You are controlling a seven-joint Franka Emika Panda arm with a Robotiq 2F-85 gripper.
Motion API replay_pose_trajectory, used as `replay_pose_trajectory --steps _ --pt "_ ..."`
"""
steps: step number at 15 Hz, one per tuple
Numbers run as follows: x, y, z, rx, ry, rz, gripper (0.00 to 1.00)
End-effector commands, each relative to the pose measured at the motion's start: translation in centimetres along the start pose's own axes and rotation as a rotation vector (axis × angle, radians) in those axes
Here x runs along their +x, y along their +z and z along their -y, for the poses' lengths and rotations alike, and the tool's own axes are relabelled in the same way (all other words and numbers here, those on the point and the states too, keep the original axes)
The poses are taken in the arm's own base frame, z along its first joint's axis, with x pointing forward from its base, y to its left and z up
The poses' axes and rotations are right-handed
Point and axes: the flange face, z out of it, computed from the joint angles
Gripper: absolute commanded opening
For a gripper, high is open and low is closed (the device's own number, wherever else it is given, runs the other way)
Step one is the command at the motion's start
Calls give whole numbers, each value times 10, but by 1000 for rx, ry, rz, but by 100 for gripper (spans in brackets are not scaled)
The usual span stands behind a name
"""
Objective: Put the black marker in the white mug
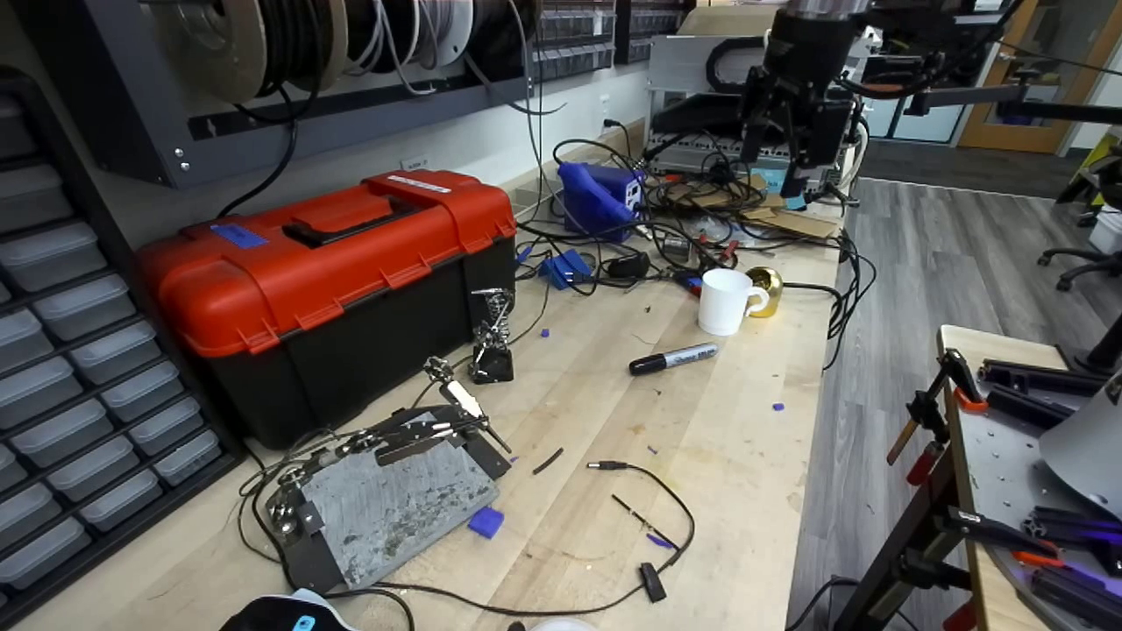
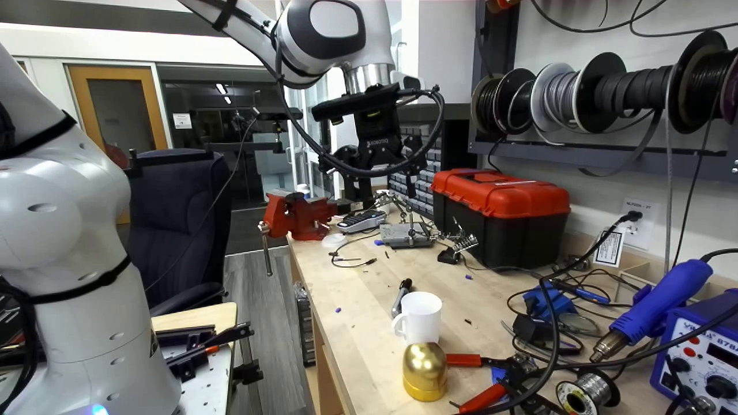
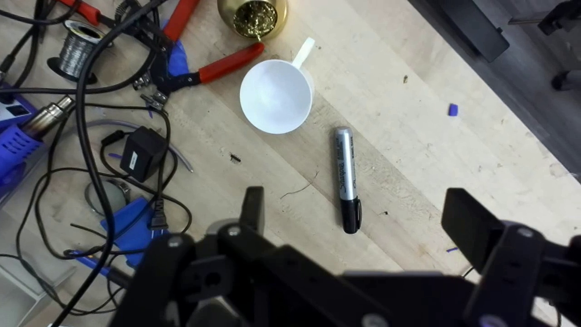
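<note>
The black marker (image 3: 347, 175) has a silver barrel and a black cap. It lies flat on the workbench and also shows in both exterior views (image 1: 673, 358) (image 2: 399, 301). The white mug (image 3: 276, 97) stands upright near the marker's barrel end, and its visible inside is empty. It also shows in both exterior views (image 1: 723, 305) (image 2: 422, 323). My gripper (image 3: 361, 212) is open and empty, its fingers wide apart. In the wrist view the marker's cap appears between the fingers. Both exterior views show the gripper (image 1: 773, 168) (image 2: 387, 191) high above the bench, apart from marker and mug.
A gold tip-cleaner pot (image 2: 425, 372) stands beside the mug. Red-handled pliers (image 3: 231, 62), tangled cables and a blue soldering station (image 2: 706, 346) lie close by. A red toolbox (image 1: 333, 263) stands along the wall. The bench edge runs along the open floor side.
</note>
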Motion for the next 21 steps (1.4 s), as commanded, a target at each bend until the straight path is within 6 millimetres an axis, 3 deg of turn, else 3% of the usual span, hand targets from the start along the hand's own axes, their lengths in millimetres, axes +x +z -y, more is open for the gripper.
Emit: replay_pose_trajectory --steps 1,5,12,21 --pt "9 13 0 -2 -63 -12 100" --pt "10 27 0 -18 -91 -34 100" --pt "13 27 0 0 -71 -13 100" --pt "53 17 5 -32 -218 -23 100"
